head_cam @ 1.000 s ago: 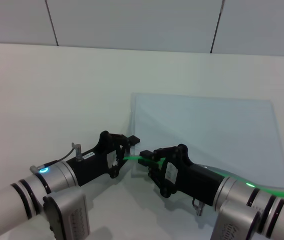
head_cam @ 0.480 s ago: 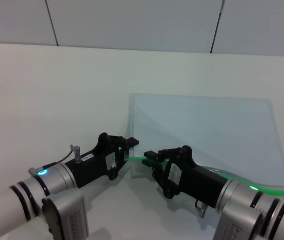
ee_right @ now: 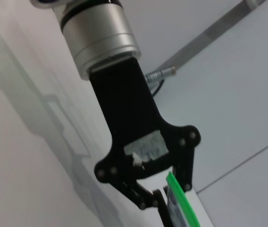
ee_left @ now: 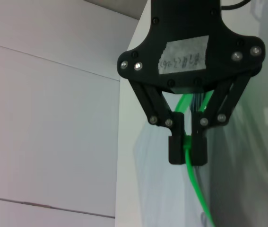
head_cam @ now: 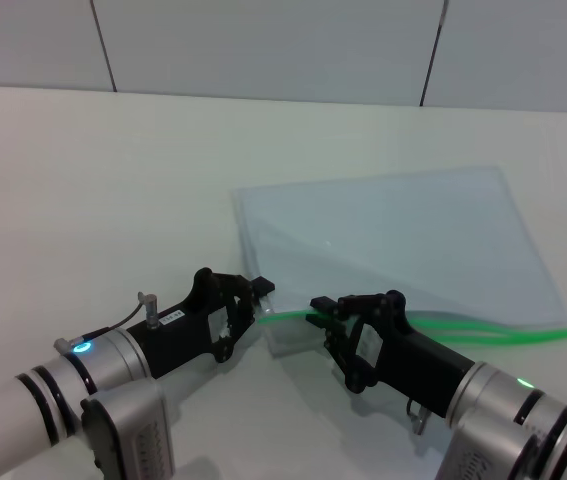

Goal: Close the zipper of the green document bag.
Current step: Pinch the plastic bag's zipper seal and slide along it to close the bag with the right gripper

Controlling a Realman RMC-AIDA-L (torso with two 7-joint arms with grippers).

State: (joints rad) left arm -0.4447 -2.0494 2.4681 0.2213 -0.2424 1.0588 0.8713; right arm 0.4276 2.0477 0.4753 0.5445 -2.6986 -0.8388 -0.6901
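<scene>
The green document bag lies flat on the white table, turned at a slant. Its zipper runs as a bright green strip along the near edge. My left gripper is shut on the strip's left end at the bag's near left corner. My right gripper sits just to the right of it, shut on the same strip. In the left wrist view the right gripper faces the camera, pinching the zipper. In the right wrist view the left gripper holds the green edge. I cannot make out the slider.
The white table stretches to a pale panelled wall at the back. Both forearms lie low over the table's near edge.
The bag has swung so its left end is farther left and its far edge tilts. My right gripper has slid right along the zipper, away from the left gripper. More of the green strip shows.
</scene>
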